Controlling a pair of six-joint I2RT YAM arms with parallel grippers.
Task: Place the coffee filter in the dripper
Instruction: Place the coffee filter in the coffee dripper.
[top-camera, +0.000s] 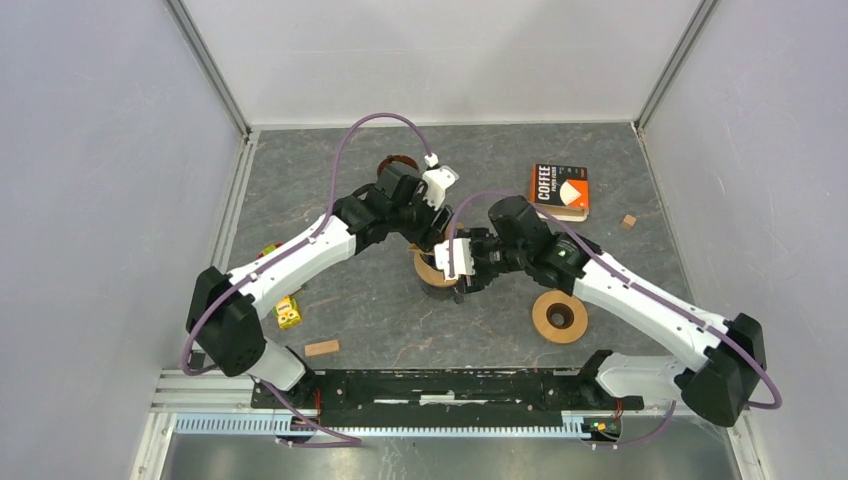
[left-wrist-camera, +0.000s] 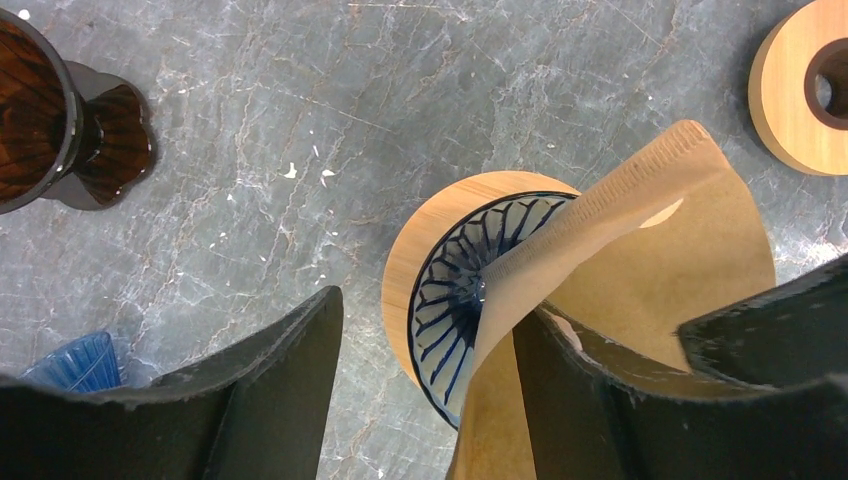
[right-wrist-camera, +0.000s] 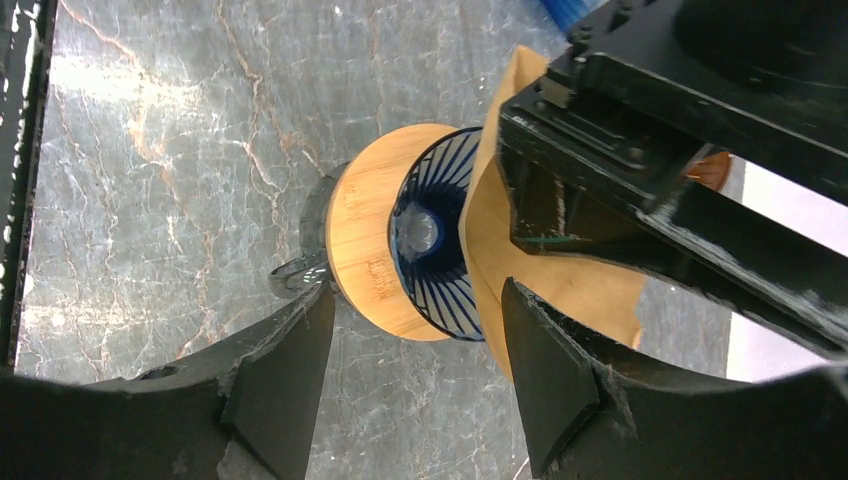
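Note:
The dripper (left-wrist-camera: 450, 300) is blue ribbed glass in a round wooden collar (left-wrist-camera: 415, 250). It stands at the table's centre (top-camera: 436, 272) on a clear glass cup (right-wrist-camera: 300, 268). The brown paper coffee filter (left-wrist-camera: 650, 250) is tilted, with its pointed end down in the dripper's cone. Its upper part leans on my left gripper's right finger (left-wrist-camera: 600, 400). My left gripper (left-wrist-camera: 428, 310) hangs open right over the dripper (top-camera: 432, 238). My right gripper (right-wrist-camera: 418, 295) is open beside the dripper, empty (top-camera: 462, 268). The filter (right-wrist-camera: 520, 270) lies between the dripper (right-wrist-camera: 435, 250) and the left gripper's body.
A dark brown ribbed dripper (left-wrist-camera: 40, 110) stands at the back (top-camera: 395, 165). A wooden ring (top-camera: 559, 316) lies right of centre. A coffee filter box (top-camera: 560, 190) is back right. A yellow block (top-camera: 288, 313), a wooden block (top-camera: 322, 348) and a small cube (top-camera: 628, 222) lie about.

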